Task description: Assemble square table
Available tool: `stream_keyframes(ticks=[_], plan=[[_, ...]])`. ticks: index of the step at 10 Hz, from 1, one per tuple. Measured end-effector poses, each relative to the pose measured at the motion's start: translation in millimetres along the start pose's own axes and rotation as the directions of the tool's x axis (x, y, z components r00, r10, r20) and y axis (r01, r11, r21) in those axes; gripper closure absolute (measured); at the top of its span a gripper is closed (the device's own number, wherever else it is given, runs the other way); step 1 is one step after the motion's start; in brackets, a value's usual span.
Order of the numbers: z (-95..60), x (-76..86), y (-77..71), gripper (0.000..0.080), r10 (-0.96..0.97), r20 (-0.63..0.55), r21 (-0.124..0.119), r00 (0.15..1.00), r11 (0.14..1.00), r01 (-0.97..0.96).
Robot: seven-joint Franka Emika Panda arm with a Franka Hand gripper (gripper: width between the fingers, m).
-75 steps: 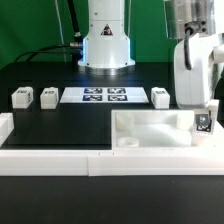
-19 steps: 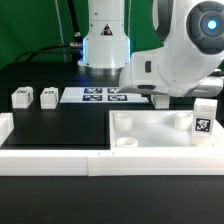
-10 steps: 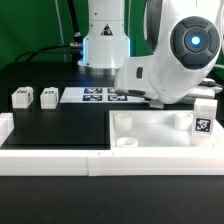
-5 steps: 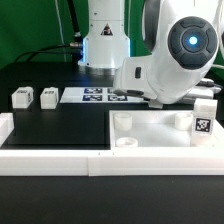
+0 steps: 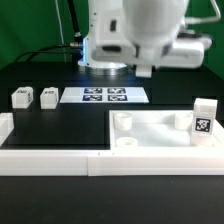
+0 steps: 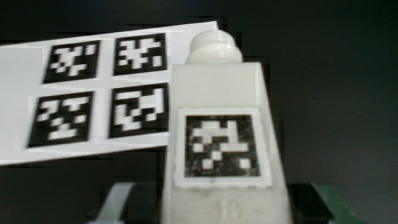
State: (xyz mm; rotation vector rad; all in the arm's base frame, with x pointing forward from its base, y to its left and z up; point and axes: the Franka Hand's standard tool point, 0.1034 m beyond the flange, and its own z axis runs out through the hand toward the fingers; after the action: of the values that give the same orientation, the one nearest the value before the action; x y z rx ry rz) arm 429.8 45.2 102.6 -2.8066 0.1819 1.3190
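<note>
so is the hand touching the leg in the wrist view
Touching: the wrist view shows the leg clamped at its base between the hand's fingers, no gap.

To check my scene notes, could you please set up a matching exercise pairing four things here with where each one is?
Things:
1. marker board
2. table top
3. two loose legs
4. leg in the wrist view

Places:
A. gripped by the tool
B. on the black table, at the exterior view's left
C. at the exterior view's right, with an upright leg on it
D. flat, in front of the robot's base

Pairs: 1-D; 2-C; 3-B; 4-A.
</note>
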Motion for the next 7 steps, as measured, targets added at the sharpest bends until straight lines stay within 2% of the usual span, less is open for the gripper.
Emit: stream_keyframes(ticks=[1, 2, 4, 5, 7], plan=[[2.9, 5.2, -0.1, 0.0507, 0.010, -0.016, -0.001, 1.000, 1.000, -0.010], [-0.6, 14.7, -2.9, 0.0507, 0.005, -0.088, -0.001, 0.996, 1.000, -0.005], [-7.9, 15.0, -4.1, 0.0507, -0.002, -0.220, 0.015, 0.976, 1.000, 0.006], [-32.7, 25.9, -2.1, 0.0506, 0.000, -0.307, 0.021, 0.952, 1.000, 0.007], [-92.9, 40.4, 3.7, 0.0506, -0.001, -0.474, 0.019, 0.880, 1.000, 0.011]])
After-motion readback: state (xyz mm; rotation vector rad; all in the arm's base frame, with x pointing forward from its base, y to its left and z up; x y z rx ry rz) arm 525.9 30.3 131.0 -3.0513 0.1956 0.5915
